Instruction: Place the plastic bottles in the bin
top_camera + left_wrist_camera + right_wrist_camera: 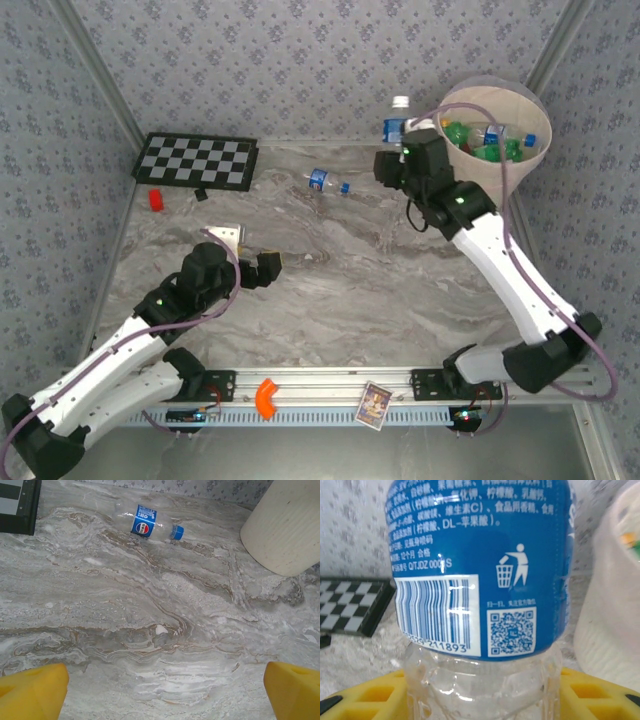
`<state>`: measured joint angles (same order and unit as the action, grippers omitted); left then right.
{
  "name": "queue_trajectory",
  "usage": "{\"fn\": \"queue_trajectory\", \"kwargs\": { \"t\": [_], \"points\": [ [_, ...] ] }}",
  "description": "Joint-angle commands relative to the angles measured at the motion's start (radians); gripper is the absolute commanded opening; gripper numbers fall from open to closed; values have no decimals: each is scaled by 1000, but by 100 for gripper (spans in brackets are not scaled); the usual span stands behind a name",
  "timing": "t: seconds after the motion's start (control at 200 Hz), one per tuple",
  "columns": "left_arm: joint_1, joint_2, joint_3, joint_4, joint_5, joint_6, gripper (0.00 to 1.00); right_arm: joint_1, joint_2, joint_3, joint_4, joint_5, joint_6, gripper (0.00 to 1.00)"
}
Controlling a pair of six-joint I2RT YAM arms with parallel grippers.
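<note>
Two bottles are waiting outside the bin [285, 525], and we are treating them in turn. Our right claw [480, 692] is clenching the upright bottle [480, 565] low on its clear body, a yellow finger pressing each flank. The blue label is standing above the grip and the long axis is running straight up. The bin is sitting just to the right of this bottle, so we are judging the coming move to be a lift over the rim, then a short carry right. The rim is looking like the one edge to clear.

Our left claw [162, 690] is hanging wide open and empty over bare bench. The lying bottle [150, 524] is resting well ahead of it, long axis crosswise, cap pointing toward the bin. The right arm is the nearer one, but we are keeping it busy. Open bench is surrounding that bottle, with the checkerboard [195, 160] well off to the left.
</note>
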<state>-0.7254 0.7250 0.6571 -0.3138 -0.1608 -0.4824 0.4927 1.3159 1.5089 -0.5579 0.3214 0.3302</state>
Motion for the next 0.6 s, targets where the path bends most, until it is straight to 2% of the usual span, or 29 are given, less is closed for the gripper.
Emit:
{"fn": "queue_trajectory", "kwargs": {
  "t": [0.0,0.2,0.385,0.595],
  "points": [
    [6,-15,34,27,33,12,100,-63,-59,-13,21,12,-6,51],
    [6,-13,39,43,56,4,100,-249,-99,-26,47,-132,139,51],
    [5,-10,38,46,70,-7,100,-399,-83,-53,171,-219,291,51],
    [5,-24,30,45,79,-16,100,-492,-25,-60,301,-198,431,51]
  ]
}}
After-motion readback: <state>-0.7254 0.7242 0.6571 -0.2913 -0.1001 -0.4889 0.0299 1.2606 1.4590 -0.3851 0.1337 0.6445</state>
